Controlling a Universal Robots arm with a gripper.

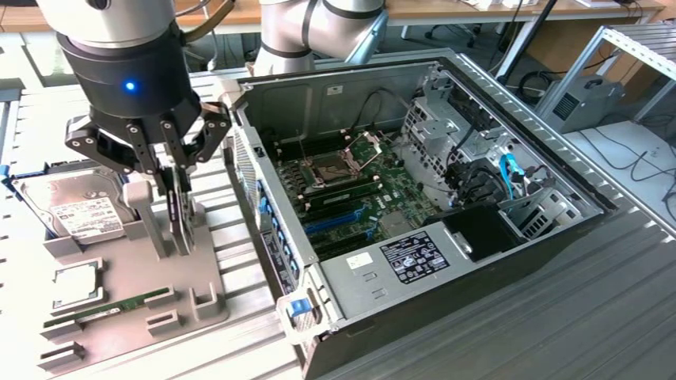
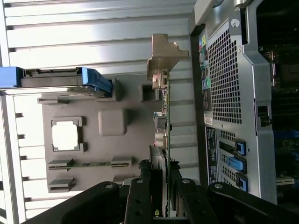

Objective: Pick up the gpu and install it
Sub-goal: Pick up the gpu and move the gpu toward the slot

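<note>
Gripper (image 1: 173,176) looms closest, hanging down over the grey holder tray (image 1: 122,277), its two fingers pinching the gpu (image 2: 164,109) between them. That card hangs on edge above the tray, with its silvery bracket (image 2: 163,53) at the end away from the fingers. In the exterior view the tray sits at nine o'clock from the open computer case (image 1: 444,324). A hard drive (image 1: 79,210) lies at about nine o'clock from the gripper, and a green memory stick (image 1: 106,310) at seven.
</note>
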